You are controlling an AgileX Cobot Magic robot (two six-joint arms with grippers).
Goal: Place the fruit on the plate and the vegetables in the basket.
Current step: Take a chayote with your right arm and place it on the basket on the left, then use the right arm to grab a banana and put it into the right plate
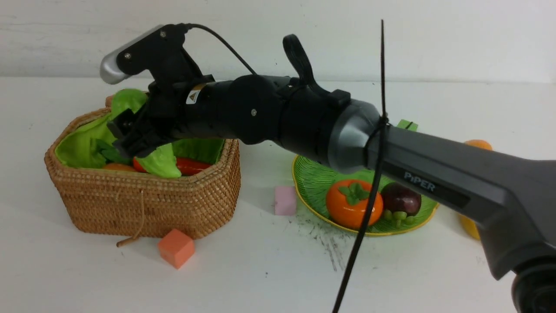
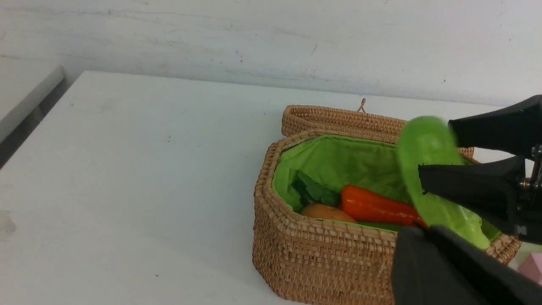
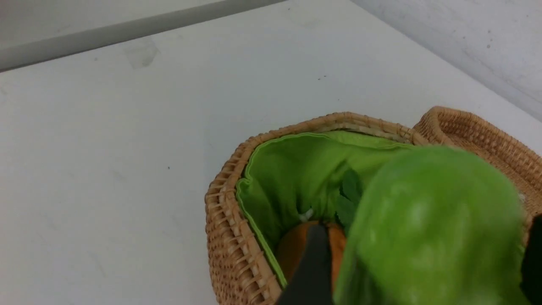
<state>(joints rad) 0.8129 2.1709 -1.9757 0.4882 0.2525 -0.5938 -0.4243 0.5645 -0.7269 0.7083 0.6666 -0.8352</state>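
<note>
My right gripper (image 1: 130, 139) hangs over the wicker basket (image 1: 173, 204), open around the light green gourd (image 1: 163, 161). The gourd (image 3: 423, 237) is blurred there, with a gap beside one finger (image 3: 313, 262). Its lower end dips inside the basket's rim (image 2: 334, 228). The orange carrot (image 2: 372, 207) and the tan potato (image 2: 328, 212) lie on the green lining. On the leaf-shaped plate (image 1: 312, 187) sit the persimmon (image 1: 347, 208) and the mangosteen (image 1: 402, 199). My left gripper (image 2: 423, 262) is shut and empty, held high above the table.
A pink cube (image 1: 285, 201) lies between basket and plate, an orange cube (image 1: 176, 248) in front of the basket, a green cube (image 1: 407, 125) behind the plate. Two orange-yellow fruits (image 1: 478, 144) (image 1: 469, 226) show partly behind my right arm.
</note>
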